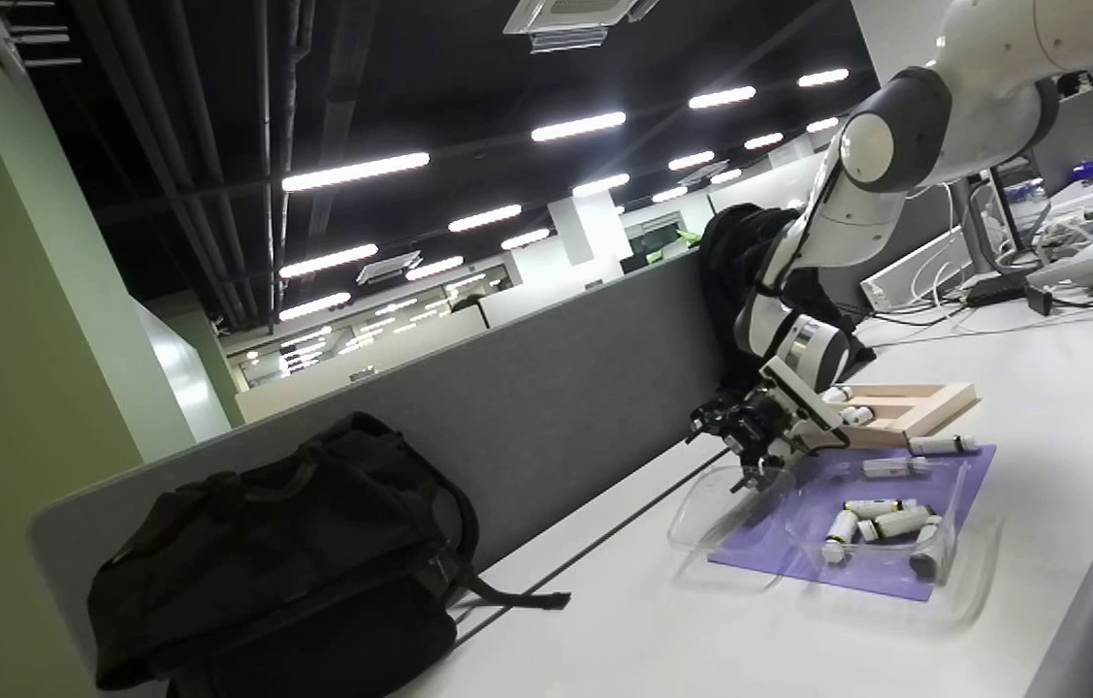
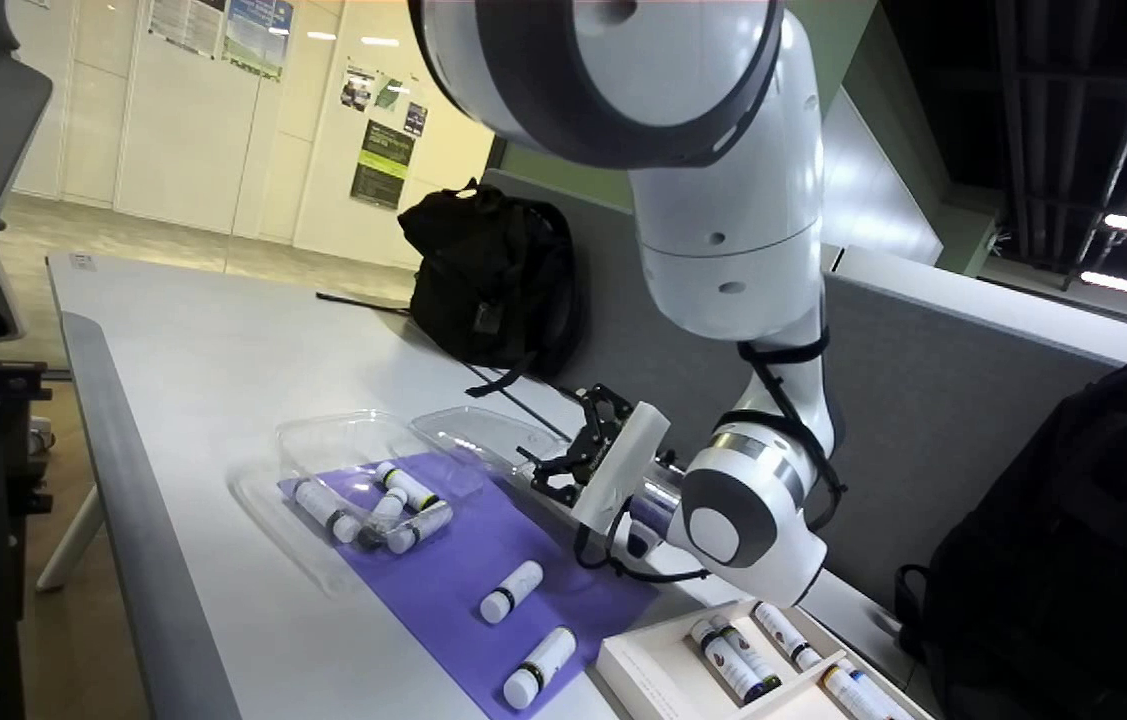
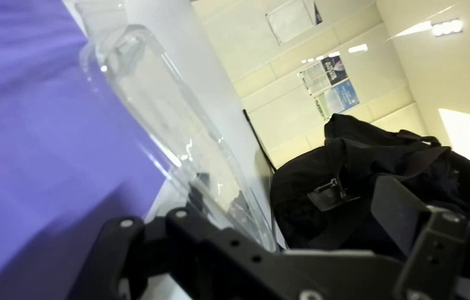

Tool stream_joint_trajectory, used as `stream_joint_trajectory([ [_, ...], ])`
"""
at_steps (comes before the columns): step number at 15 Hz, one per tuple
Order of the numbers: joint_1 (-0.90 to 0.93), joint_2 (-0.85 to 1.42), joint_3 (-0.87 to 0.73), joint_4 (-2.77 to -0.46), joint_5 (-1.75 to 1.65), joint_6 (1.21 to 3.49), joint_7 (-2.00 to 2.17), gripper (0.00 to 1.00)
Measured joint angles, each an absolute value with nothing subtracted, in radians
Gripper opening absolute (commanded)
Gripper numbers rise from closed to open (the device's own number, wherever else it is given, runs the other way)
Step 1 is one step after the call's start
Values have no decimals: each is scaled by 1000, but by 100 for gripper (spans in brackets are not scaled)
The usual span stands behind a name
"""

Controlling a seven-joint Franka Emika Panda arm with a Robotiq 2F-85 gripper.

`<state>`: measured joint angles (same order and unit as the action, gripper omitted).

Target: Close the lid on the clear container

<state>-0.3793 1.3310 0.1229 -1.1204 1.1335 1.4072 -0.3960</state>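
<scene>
The clear container is a shallow see-through box standing partly on a purple sheet, with several white bottles in it. It also shows in an exterior view. Its clear lid is open, folded out toward the partition side, and also shows in an exterior view. In the wrist view the lid runs down to the black finger. My gripper is open and empty at the lid's outer end, fingers spread, also in an exterior view. I cannot tell whether a finger touches the lid.
A tan wooden tray with bottles stands beside the sheet. Loose bottles lie on the sheet between tray and container. A grey partition runs along the table behind the gripper. A black backpack leans against it.
</scene>
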Motion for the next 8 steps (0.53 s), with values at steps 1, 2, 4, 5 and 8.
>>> stream_joint_trajectory([
  [1,-381,1340,123,-1109,1146,1373,-386,100],
  [2,-382,1346,122,-1096,1157,1339,-374,100],
  [4,-382,1353,121,-1071,1164,1276,-348,100],
  [5,-381,1353,120,-1060,1163,1248,-333,100],
  [8,-375,1352,110,-1016,1162,1181,-288,100],
])
